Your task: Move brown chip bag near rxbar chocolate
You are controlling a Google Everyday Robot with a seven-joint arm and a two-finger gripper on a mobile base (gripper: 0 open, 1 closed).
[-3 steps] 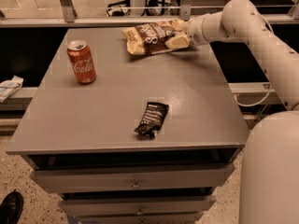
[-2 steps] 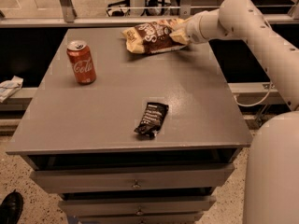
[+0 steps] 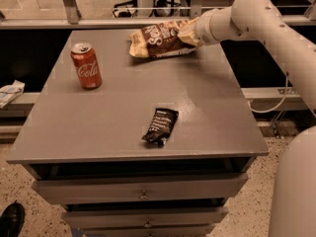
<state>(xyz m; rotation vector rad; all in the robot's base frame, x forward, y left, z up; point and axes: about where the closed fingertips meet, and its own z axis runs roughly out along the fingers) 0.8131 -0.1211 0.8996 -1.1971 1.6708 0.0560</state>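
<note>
- End effector (image 3: 193, 31) sits at the far right of the worktop (image 3: 118, 107), right up against the pale right end of the brown chip bag (image 3: 158, 37).
- Bag and end effector meet there, the crinkled end covering the contact; cannot tell whether it is clamped on the bag or only pressed against it.
- Bag stretches leftward from the end effector along the far edge, dark centre with white lettering facing up.
- White arm (image 3: 261, 16) comes in from the right side.
- Rxbar chocolate (image 3: 160, 126) lies flat near the front edge, right of the middle, well apart from the bag and the end effector.
- Red soda can (image 3: 86, 65) stands upright on the left, apart from both.
- Drawers (image 3: 143, 194) sit under the worktop.
</note>
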